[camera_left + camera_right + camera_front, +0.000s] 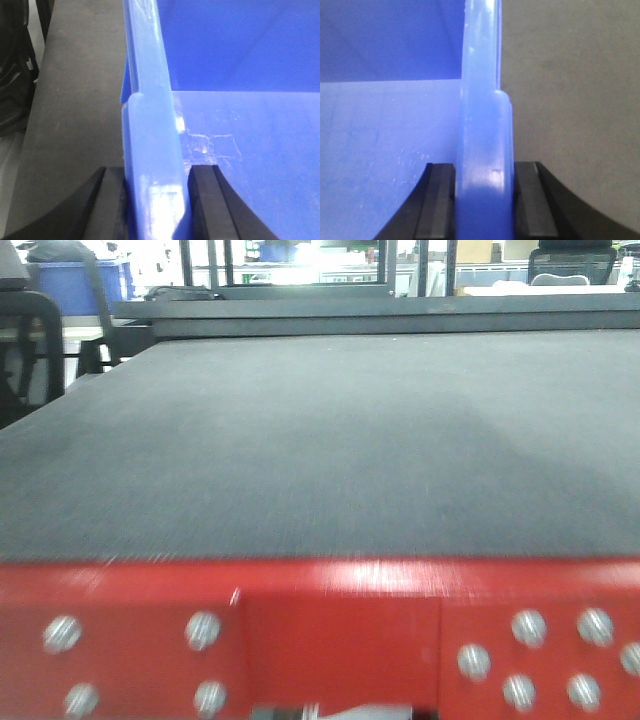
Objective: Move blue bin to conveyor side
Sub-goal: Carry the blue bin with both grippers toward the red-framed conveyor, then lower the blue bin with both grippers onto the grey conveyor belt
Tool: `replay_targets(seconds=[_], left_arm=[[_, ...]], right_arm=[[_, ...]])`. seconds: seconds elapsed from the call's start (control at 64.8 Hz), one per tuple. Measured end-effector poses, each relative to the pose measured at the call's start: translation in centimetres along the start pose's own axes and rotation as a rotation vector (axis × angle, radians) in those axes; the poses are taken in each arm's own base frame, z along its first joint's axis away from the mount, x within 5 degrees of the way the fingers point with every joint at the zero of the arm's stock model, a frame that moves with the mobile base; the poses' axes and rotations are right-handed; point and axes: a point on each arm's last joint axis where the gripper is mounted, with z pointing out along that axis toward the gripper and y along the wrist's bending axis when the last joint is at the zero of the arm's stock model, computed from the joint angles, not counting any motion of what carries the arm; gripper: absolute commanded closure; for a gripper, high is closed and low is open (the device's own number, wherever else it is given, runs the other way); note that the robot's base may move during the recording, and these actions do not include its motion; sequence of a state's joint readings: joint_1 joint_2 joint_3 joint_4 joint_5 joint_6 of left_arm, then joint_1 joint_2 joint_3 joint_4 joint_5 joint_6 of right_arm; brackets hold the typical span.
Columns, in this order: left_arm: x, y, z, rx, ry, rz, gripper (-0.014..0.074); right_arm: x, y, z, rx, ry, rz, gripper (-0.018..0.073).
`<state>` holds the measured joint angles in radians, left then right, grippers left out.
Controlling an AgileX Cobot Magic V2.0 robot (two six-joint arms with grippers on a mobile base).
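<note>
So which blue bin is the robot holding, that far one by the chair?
Not that far blue box. It holds the blue bin at its wrists, rim pinched by the left gripper and the right gripper.

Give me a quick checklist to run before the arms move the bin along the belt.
1. Grip of left gripper on the bin rim: ok, a finger sits tight on each side.
2. Grip of right gripper on the rim: ok, same.
3. Path on the belt: ok, the front view shows nothing lying on it.
4. Inside of the bin empty: cannot tell, only part shows, and that part is bare.
5. Base of the bin off the belt: cannot tell, hidden.
</note>
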<state>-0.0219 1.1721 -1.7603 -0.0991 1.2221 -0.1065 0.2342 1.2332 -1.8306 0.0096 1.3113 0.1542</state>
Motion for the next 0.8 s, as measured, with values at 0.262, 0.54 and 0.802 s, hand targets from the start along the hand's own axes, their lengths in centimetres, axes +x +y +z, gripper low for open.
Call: replay_targets(seconds=[0.262,0.54,0.802], left_arm=[[-0.3,0.1,1.0,-0.001,0.005,0.0,0.0623],[-0.4,0.1,1.4,-0.002,0.007,0.001,0.0623],[-0.4,0.1,1.4,-0.002,0.007,0.001,0.0623]], right_arm=[[0.0,-0.1,0.0,0.009,-0.001,0.0,0.0646],[0.0,-0.1,0.0,0.009,-0.001,0.0,0.0646],[0.0,-0.1,0.0,0.009,-0.001,0.0,0.0646]])
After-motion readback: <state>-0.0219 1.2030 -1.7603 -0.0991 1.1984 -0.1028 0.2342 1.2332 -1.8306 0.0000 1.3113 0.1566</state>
